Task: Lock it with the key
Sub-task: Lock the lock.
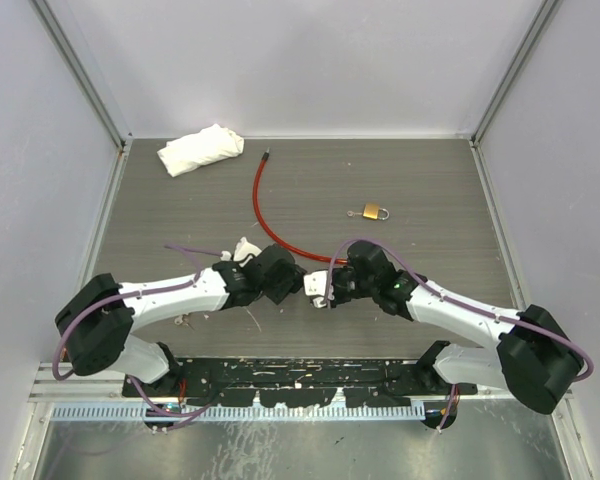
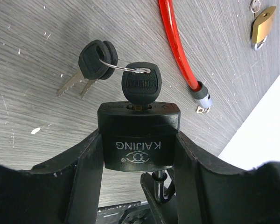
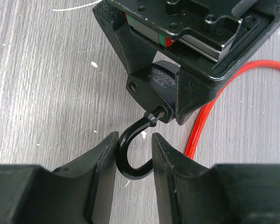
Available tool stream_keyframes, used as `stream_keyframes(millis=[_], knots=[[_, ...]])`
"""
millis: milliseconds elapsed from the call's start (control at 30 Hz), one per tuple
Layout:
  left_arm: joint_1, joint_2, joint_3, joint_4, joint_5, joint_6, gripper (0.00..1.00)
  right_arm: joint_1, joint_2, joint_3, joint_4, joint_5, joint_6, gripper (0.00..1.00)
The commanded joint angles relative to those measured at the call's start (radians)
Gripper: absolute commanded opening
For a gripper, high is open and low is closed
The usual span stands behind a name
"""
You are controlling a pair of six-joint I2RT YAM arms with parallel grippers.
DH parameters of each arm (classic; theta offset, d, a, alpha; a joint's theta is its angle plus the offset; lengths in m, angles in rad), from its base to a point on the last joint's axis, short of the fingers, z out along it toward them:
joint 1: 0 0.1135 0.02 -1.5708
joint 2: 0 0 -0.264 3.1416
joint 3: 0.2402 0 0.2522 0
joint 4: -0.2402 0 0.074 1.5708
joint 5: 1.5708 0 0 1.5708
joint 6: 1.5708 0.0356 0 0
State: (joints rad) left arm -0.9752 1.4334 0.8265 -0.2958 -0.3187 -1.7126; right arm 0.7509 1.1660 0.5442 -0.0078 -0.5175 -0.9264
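Observation:
My left gripper is shut on the body of a black padlock marked KAIJING, just above the table. A black-headed key sits in its keyhole, and a ring links it to two spare keys hanging beside it. In the right wrist view, my right gripper is closing on the padlock's black shackle, which stands out of the body with one leg free. In the top view the two grippers, left and right, meet at the table's near middle.
A red cable curves from the back middle toward the grippers and passes close beside the padlock. A small brass padlock with a key lies right of centre. A white cloth lies at the back left.

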Motion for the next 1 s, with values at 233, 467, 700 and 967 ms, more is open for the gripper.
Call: stream_keyframes(millis=[233,467,700,967], knots=[[-0.004,-0.029,0.026,0.156,-0.051,-0.028,0.02,0.004,0.010,0.058,0.064,0.032,0.111,0.11],[-0.005,-0.040,-0.016,0.208,-0.017,-0.031,0.28,-0.030,-0.010,0.076,0.082,-0.034,0.233,0.01],[-0.005,-0.053,-0.073,0.278,0.010,-0.030,0.48,-0.122,-0.011,0.093,0.099,-0.186,0.370,0.01],[-0.003,-0.091,-0.123,0.316,0.016,0.025,0.70,-0.174,0.013,0.105,0.103,-0.289,0.434,0.01]])
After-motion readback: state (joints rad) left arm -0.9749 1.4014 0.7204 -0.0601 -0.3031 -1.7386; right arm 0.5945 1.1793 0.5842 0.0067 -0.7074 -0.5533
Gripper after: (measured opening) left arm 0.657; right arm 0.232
